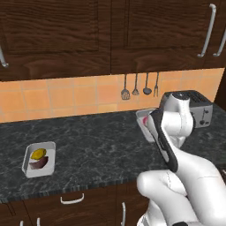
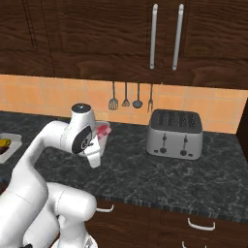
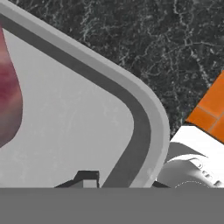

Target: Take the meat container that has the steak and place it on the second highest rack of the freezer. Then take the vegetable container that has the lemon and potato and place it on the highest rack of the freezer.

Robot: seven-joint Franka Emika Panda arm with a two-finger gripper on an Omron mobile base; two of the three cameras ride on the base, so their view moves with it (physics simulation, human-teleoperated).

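The meat container (image 3: 83, 118) is a shallow white tray held above the dark counter, with the red steak (image 3: 8, 100) at its left side. My gripper (image 3: 124, 180) is shut on the tray's rim at a rounded corner, one fingertip inside the wall and one outside. The arm hides most of this tray (image 1: 143, 120) in the left base view; in the right base view a bit of the steak (image 2: 102, 128) shows beside the hand. The vegetable container (image 1: 39, 159) sits far left near the counter's front edge, holding the lemon (image 1: 38, 153) and the potato (image 1: 39, 163). The freezer is out of view.
A silver toaster (image 2: 175, 134) stands on the counter to the right of the meat tray, against the orange tiled wall. Several utensils (image 2: 131, 97) hang on the wall above. Dark wooden cabinets (image 1: 88, 35) hang over the counter, and drawers run below its front edge.
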